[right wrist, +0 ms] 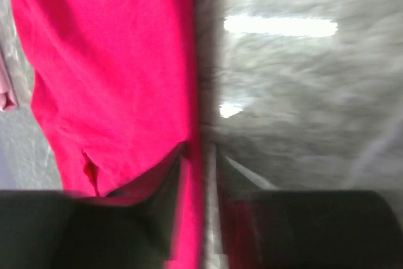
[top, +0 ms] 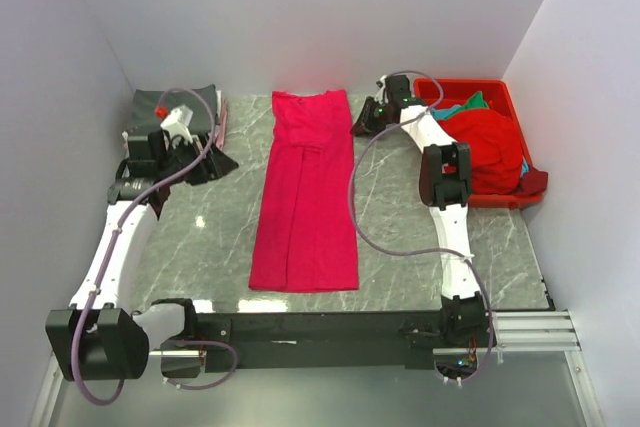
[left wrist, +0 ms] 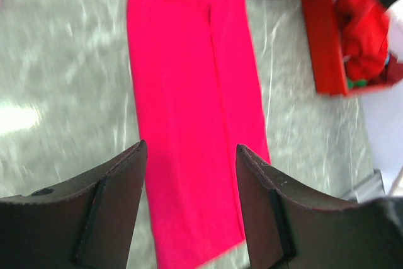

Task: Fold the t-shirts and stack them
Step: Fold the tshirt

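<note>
A large crimson-pink t-shirt (top: 305,197) lies folded into a long narrow strip down the middle of the table, neck at the far end; it also fills the left wrist view (left wrist: 189,92) and the right wrist view (right wrist: 107,61). My left gripper (top: 212,162) hangs to the shirt's left, apart from it, open and empty (left wrist: 191,149). At the shirt's far right edge is my right gripper (top: 360,122). Its jaws stand close together with the shirt's edge in the narrow gap (right wrist: 195,149). The view is too blurred to show whether they pinch the cloth.
A red plastic bin (top: 510,97) at the far right holds heaped red (top: 490,142) and teal (top: 465,105) t-shirts. A dark grey folded t-shirt (top: 180,102) lies at the far left, behind the left arm, with a pale pink edge (top: 222,117) beside it. White walls close in the table.
</note>
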